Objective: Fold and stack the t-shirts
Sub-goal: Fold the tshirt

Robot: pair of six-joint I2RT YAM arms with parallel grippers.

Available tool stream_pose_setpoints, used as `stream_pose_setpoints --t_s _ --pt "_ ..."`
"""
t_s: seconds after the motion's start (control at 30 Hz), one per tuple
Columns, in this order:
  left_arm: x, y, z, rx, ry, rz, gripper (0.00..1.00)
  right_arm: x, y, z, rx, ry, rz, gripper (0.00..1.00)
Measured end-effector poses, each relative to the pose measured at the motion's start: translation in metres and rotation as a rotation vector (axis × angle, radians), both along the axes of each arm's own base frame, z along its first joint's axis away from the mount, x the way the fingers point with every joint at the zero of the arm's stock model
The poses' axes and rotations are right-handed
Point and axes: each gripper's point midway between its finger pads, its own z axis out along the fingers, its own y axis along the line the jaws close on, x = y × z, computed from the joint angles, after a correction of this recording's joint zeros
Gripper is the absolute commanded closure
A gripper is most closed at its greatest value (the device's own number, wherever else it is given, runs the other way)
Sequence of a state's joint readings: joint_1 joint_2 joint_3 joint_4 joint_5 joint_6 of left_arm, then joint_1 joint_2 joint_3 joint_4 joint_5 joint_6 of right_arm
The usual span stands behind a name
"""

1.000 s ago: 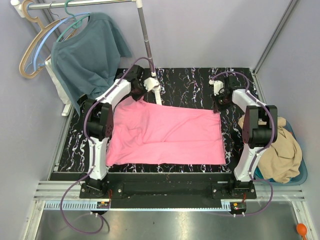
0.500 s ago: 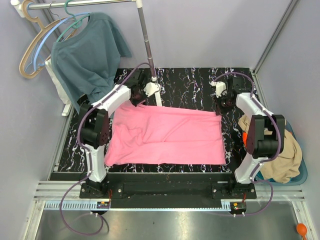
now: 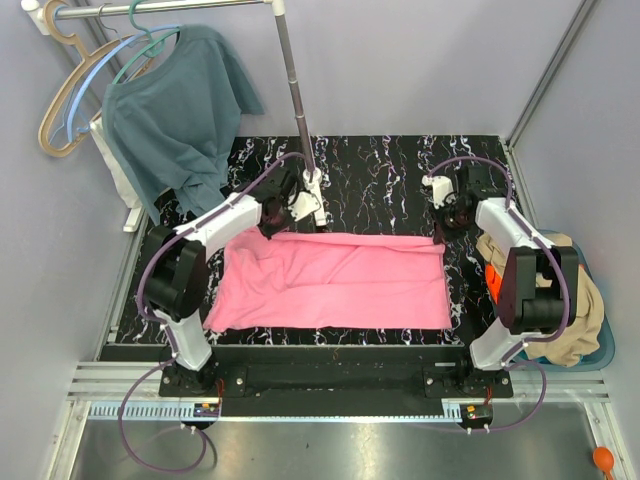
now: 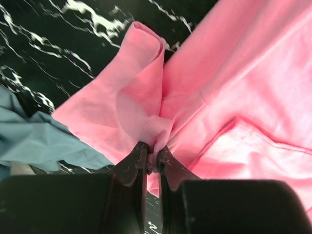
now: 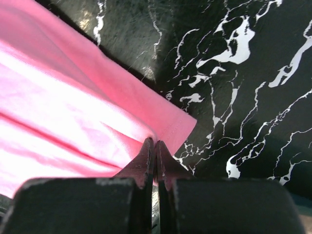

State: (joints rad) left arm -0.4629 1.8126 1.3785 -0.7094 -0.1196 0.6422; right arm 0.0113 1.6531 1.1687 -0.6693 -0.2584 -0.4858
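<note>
The bright pink t-shirt (image 3: 335, 280) lies spread across the black marbled table (image 3: 390, 180). My left gripper (image 3: 268, 226) is shut on a bunched fold at its far left corner, seen close in the left wrist view (image 4: 153, 146). My right gripper (image 3: 440, 235) is shut on its far right corner (image 5: 154, 141). Both far corners are held up and drawn toward the near side, so the far edge curls over. The tan-beige t-shirt (image 3: 565, 300) lies crumpled in a blue bin at the right, with a bit of orange (image 3: 495, 280) beside it.
A dusty teal-blue shirt (image 3: 175, 110) hangs on hangers from a rail at the far left. The rail's metal pole (image 3: 296, 90) stands on a white foot just behind my left gripper. The blue bin (image 3: 600, 345) sits off the table's right edge.
Both grippers have moved toward the near side with the shirt's far corners in them. The shirt's far edge has come forward and the pink area is narrower front to back.
</note>
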Motion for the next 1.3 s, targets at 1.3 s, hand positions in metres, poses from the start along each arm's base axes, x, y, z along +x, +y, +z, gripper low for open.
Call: stream_pose_setpoints --t_s 1.3 --pt "-0.097 0.009 -0.016 0.087 0.056 0.020 0.86 -0.066 0.003 -0.028 -0.043 0.093 0.113 0.89"
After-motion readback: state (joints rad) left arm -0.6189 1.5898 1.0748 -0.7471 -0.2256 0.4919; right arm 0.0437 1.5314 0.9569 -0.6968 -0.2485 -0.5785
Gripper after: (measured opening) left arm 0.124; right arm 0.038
